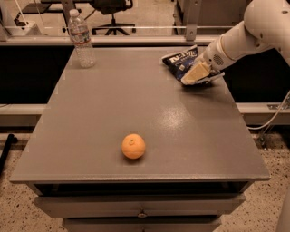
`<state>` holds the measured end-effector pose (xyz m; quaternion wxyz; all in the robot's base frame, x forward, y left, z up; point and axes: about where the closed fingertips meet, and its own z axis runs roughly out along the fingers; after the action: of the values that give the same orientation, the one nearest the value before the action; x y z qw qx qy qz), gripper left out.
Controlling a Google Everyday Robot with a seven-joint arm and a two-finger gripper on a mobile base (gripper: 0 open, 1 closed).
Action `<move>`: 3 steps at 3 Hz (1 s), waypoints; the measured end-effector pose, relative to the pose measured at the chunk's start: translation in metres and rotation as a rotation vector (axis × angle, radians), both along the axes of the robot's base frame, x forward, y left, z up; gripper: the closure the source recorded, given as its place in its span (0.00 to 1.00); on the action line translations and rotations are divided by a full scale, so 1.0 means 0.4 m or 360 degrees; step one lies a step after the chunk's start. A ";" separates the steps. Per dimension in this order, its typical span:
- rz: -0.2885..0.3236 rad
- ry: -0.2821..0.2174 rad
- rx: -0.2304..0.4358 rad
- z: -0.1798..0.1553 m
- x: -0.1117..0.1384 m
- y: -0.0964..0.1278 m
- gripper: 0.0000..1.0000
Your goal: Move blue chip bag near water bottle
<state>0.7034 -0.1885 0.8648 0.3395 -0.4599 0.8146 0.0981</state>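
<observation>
The blue chip bag, dark blue foil with white lettering, is at the far right of the grey table. My gripper reaches in from the right and is closing on the bag's right end, with a tan finger lying across it. The bag looks tilted and slightly raised off the table. The water bottle, clear with a white cap, stands upright at the table's far left corner, well away from the bag.
An orange fruit lies near the front middle of the table. The white arm comes in over the right edge. An office chair and a rail stand behind the table.
</observation>
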 end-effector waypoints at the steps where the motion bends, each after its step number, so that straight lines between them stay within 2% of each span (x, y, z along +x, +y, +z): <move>1: 0.0019 -0.0052 0.0030 0.040 -0.007 0.004 0.64; 2: 0.0051 -0.0148 0.0068 0.112 -0.034 0.011 0.87; 3: 0.0078 -0.0274 0.0135 0.209 -0.078 0.006 1.00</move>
<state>0.6723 -0.1863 0.9484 0.4248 -0.4716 0.7661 0.1009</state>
